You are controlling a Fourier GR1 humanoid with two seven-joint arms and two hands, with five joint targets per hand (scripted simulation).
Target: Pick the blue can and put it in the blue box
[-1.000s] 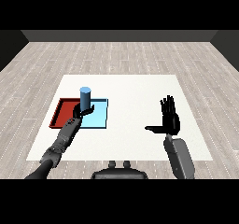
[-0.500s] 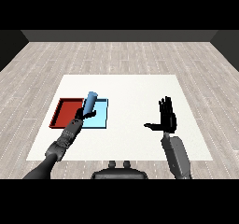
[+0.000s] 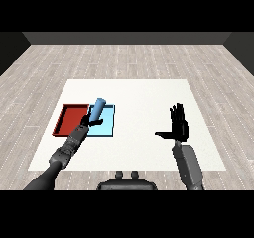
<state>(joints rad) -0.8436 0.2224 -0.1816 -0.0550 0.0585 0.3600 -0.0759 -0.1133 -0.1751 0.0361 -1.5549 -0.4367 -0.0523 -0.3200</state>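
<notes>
Head view: the left hand (image 3: 87, 122) is curled round the blue can (image 3: 96, 110), which is tipped so its top leans toward 1 o'clock. The can sits over the seam between the red tray (image 3: 64, 118) and the light blue tray (image 3: 110, 123), more on the blue side, around the blue tray's 9 to 10 o'clock edge. Can't tell if the can's bottom is touching the tray floor or hanging just above it, the hand covers that bit

So I'd say the pick is done and the carry is pretty much there. What's left is getting the can properly down inside the light blue tray and letting go, ideally a bit further toward 3 o'clock so it doesn't tip into the red one

The right hand (image 3: 177, 127) is well apart at 3 o'clock over the white table (image 3: 144, 90), fingers straight up and spread, thumb sticking out, holding nothing
</notes>
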